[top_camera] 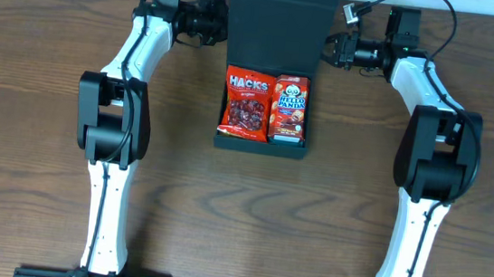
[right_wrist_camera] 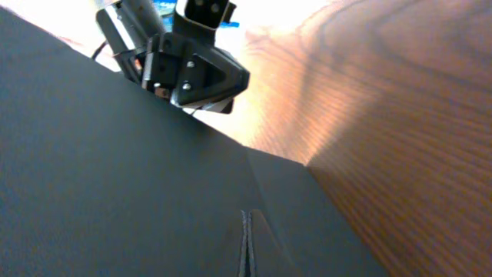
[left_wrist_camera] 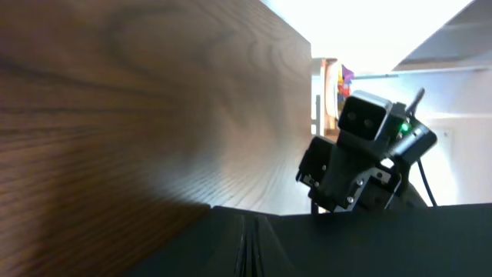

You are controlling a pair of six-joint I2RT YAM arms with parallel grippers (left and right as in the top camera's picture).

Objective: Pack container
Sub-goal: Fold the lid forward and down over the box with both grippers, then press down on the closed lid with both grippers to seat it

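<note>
Two packs, Hacks [top_camera: 245, 103] & Hello Panda [top_camera: 289, 112], sit in container [top_camera: 260, 146] at tabletop [top_camera: 38, 137] far edge, mid. Left gripper [top_camera: 210, 28] & right gripper [top_camera: 339, 49] flank open lid [top_camera: 281, 24]; both are shut.

Overhead even, sharp; wrist views backlit, blown-out background, foreground dark.

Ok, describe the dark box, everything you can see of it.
The container is a matte, dark teal-green cardboard box, lying open on the wooden table midway between the arms. Its lid flap is folded back at the far side, flanked by the left gripper and right gripper; whether they touch it is unclear. Inside lie a red Hacks bag and a Hello Panda pack, side by side.
</note>
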